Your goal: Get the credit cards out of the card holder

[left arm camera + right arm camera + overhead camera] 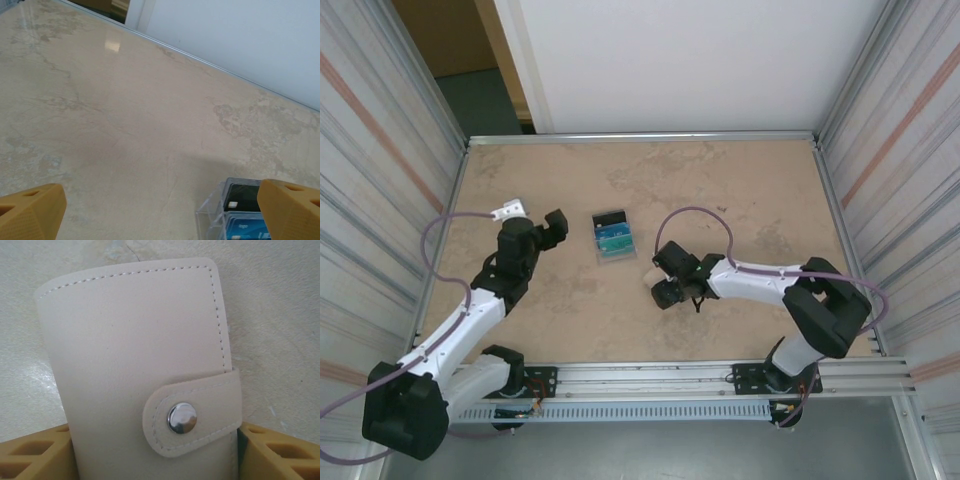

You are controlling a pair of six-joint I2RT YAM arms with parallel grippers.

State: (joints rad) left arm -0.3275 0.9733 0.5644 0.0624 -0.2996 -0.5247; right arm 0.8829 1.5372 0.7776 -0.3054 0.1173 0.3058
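Marbled beige table (740,190): one card holder (135,340), snap tab (192,417) fastened, near my right arm, long axis running straight out from my right tool (157,440), whose fingers (35,455) press its two long edges; my left tool (160,215) gapes empty beside the racked credit cards (242,225).

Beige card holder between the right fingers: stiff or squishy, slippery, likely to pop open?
Card holder looks like soft stitched leatherette, so it probably gives slightly under the fingers. Smooth matte face: likely decent grip, not slick. Snap tab is closed, so it should stay shut when lifted.
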